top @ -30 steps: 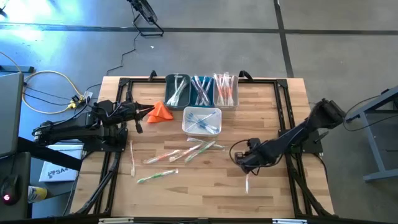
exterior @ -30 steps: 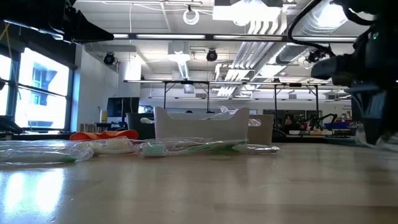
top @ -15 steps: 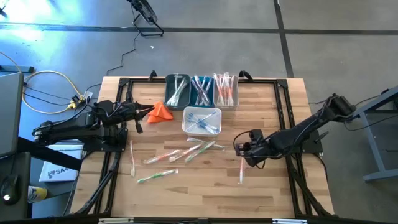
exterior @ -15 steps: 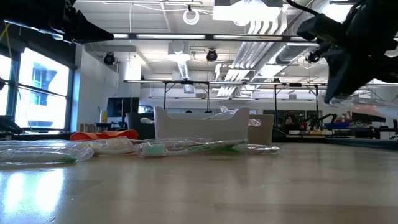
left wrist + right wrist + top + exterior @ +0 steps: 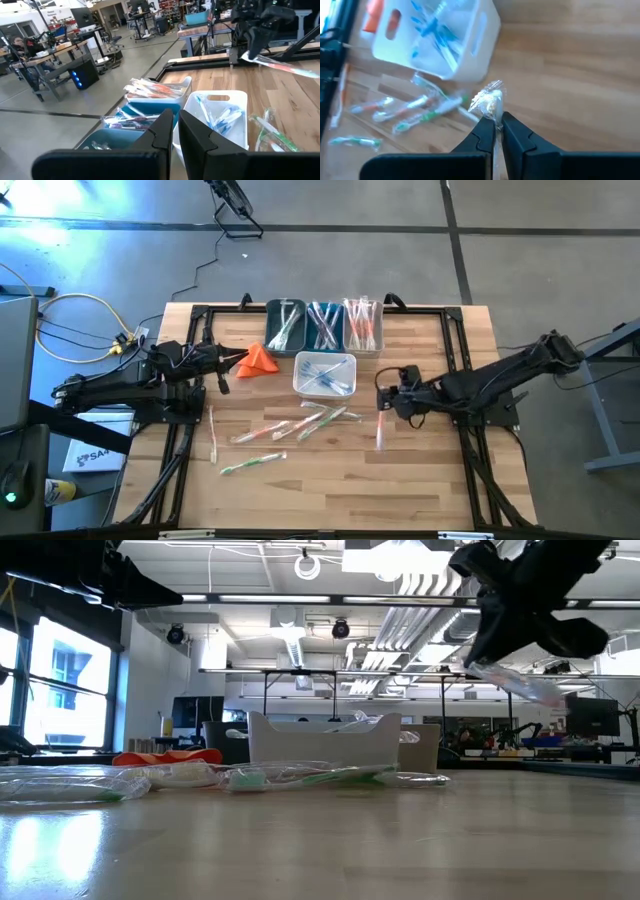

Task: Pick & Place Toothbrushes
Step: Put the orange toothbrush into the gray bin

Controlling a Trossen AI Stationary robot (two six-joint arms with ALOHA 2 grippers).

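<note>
high view: my right gripper [image 5: 383, 402] is clamped on one wrapped toothbrush [image 5: 380, 432], up off the table, right of the white bin [image 5: 325, 375]. Three bins at the back edge: green [image 5: 285, 326], blue [image 5: 324, 326], clear [image 5: 363, 326]. Loose toothbrushes [image 5: 290, 427] lie mid-table. My left gripper [image 5: 222, 362] waits closed, holding nothing, by the orange cloth [image 5: 259, 359].
low view: held toothbrush [image 5: 520, 682] hangs tilted in the air under my right gripper [image 5: 487, 648], clear of the wood.
left wrist view: fingers [image 5: 167, 131] pressed nearly together, nothing between them; bins ahead, right arm carrying the brush beyond.
right wrist view: fingers [image 5: 485, 136] pinch the crinkled wrapper end [image 5: 490, 102]; white bin and loose brushes past it.
step: carry phase, pick done, I think.
next: probably move over the matching bin, lower, let go; handle colour looks pinkish, not sure.
surface: pale wood table [image 5: 330, 480], black frame rails.
room: grey floor, cables, open lab with desks behind.
</note>
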